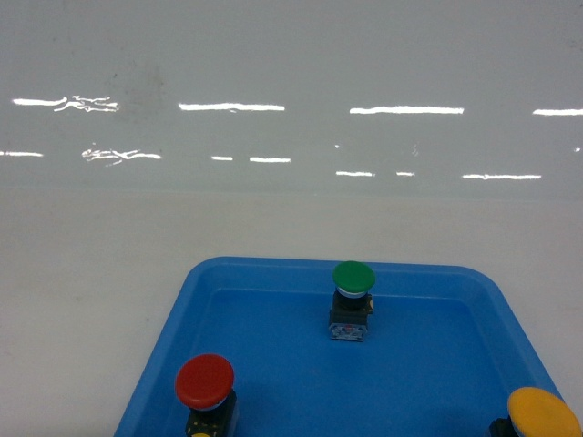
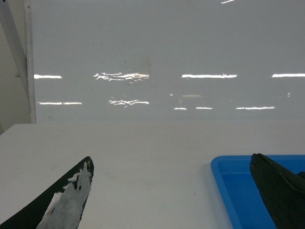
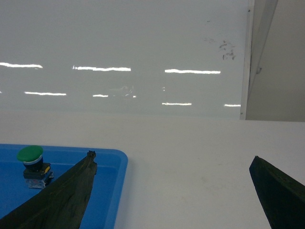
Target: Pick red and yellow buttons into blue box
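The red button (image 1: 204, 380) stands at the near left of a shallow blue tray (image 1: 182, 300), and the yellow button (image 1: 543, 411) sits at its near right corner, cut off by the frame edge. The blue box is out of view. Neither gripper appears in the head view. In the left wrist view my left gripper (image 2: 171, 160) hangs open over the bare white table, left of the tray's corner (image 2: 219, 167). My right gripper (image 3: 171, 157) is open too, its left finger over the tray's right rim (image 3: 121, 164). Nothing lies between either pair of fingers.
A green-capped button (image 1: 352, 305) stands upright at the tray's far middle, and the right wrist view also catches this green button (image 3: 30, 153). A glossy white wall (image 1: 291, 91) rises behind the white table (image 1: 82, 264). A wall frame edge (image 3: 247, 62) runs vertically at the right.
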Available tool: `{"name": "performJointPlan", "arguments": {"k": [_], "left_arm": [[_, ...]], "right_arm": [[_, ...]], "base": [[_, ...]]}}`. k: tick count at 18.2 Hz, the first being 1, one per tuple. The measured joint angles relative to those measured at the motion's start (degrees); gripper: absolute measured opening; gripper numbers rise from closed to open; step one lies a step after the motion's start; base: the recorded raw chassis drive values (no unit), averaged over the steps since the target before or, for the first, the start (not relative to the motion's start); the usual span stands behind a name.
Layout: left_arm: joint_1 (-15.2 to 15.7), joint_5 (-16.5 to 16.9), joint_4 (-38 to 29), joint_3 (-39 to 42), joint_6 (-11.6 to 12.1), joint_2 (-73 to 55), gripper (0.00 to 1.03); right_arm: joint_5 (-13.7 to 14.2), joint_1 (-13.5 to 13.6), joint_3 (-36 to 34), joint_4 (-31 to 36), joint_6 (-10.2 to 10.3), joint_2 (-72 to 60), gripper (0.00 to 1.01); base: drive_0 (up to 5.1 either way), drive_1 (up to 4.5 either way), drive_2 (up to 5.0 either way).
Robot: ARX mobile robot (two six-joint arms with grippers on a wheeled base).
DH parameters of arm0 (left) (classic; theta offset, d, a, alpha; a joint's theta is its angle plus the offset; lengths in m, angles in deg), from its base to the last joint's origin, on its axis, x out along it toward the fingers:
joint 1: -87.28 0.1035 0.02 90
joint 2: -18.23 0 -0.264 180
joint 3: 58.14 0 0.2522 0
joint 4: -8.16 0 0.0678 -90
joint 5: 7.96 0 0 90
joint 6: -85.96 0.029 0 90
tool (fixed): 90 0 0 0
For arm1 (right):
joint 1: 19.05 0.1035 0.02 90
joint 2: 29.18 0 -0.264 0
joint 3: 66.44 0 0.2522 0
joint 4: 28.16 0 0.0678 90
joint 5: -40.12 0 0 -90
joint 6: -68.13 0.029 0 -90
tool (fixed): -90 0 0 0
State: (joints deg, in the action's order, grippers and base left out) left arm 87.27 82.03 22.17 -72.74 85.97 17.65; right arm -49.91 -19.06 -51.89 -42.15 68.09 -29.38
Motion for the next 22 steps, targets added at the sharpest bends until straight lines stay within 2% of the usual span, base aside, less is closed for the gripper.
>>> {"name": "performJointPlan", "arguments": {"k": [12, 13, 14, 16, 18, 20, 22], "left_arm": [[0.02, 0.07, -0.02, 0.00, -0.02, -0.02, 0.98], [0.63, 1.38, 0.07, 0.00, -0.28, -0.15, 0.98], [1.09, 2.01, -0.35, 0.00, -0.55, -0.61, 0.98], [1.75, 2.69, -3.43, -0.04, -1.64, -4.09, 0.98], [0.63, 2.47, -8.52, -0.72, -2.69, -11.61, 0.98], [-3.61, 1.92, -11.96, -5.01, -3.06, -20.72, 0.98], [-8.57, 1.09, -11.98, -9.66, -3.04, -28.15, 0.98]], "right_arm": [[0.04, -0.07, 0.00, 0.07, 0.02, -0.11, 0.98], [-0.31, 0.07, 0.00, 0.26, 0.09, -0.68, 0.98], [-0.39, 0.81, 0.00, 1.86, -0.02, -2.19, 0.98], [0.28, 4.22, 0.09, 6.54, -0.50, -7.48, 0.98], [1.84, 7.23, 1.25, 11.56, -1.07, -15.43, 0.98], [2.97, 10.99, 4.90, 13.57, -1.29, -22.88, 0.98], [3.10, 13.92, 8.61, 13.11, -1.49, -28.98, 0.98]], "base": [[0.0, 0.00, 0.0], [0.0, 0.00, 0.0], [0.0, 0.00, 0.0], [0.0, 0.00, 0.0], [0.0, 0.00, 0.0], [0.0, 0.00, 0.0], [0.0, 0.00, 0.0]]}}
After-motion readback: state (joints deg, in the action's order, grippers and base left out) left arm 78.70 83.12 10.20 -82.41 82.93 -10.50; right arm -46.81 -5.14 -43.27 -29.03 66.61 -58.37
